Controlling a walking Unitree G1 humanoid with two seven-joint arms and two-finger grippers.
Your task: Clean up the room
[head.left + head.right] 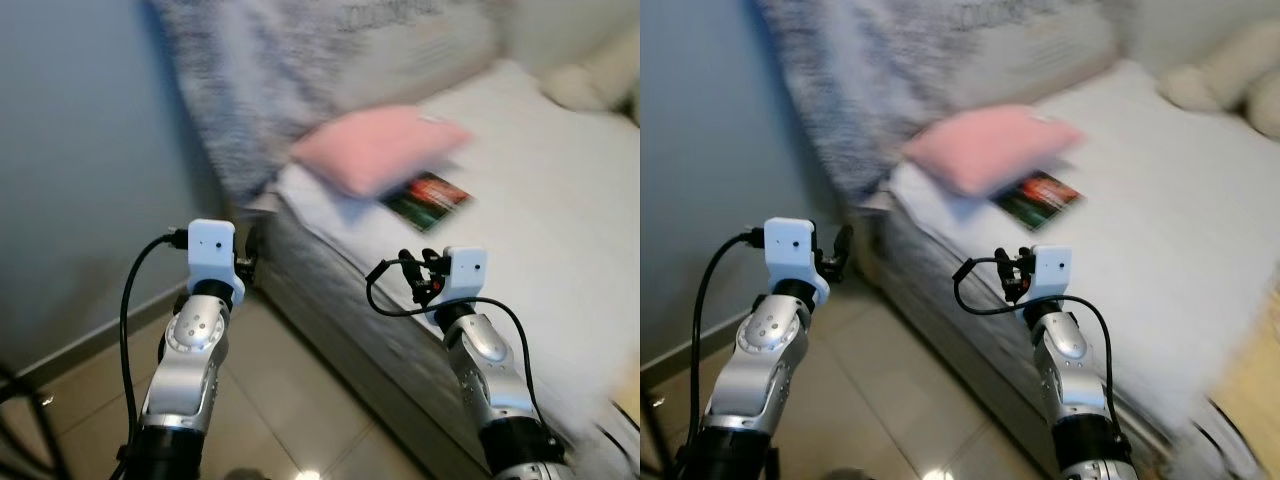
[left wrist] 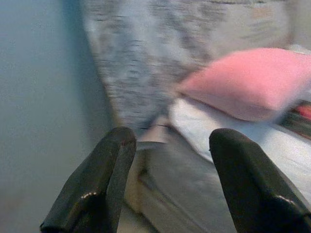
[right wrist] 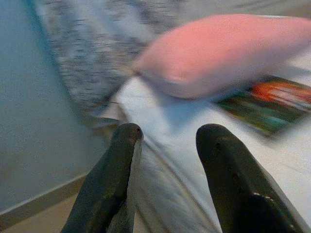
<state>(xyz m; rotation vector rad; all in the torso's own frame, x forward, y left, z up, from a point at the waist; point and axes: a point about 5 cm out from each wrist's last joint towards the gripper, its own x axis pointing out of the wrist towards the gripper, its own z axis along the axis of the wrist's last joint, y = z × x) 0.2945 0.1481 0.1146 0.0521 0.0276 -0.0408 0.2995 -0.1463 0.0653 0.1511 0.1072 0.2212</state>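
A pink pillow (image 1: 380,148) lies near the head of a bed with a white sheet (image 1: 540,210). A dark book or magazine with a red and green cover (image 1: 428,198) lies flat on the sheet, partly under the pillow's edge. My left gripper (image 2: 167,141) is raised over the floor beside the bed's corner, open and empty. My right gripper (image 3: 167,133) is held over the bed's side edge, short of the pillow and book, also open and empty. The frames are blurred.
A grey mottled headboard (image 1: 290,70) rises behind the pillow. A blue-grey wall (image 1: 80,150) stands to the left, with tiled floor (image 1: 290,400) between it and the bed. Cream soft things (image 1: 590,80) lie at the far right. A thin black frame (image 1: 20,400) shows bottom left.
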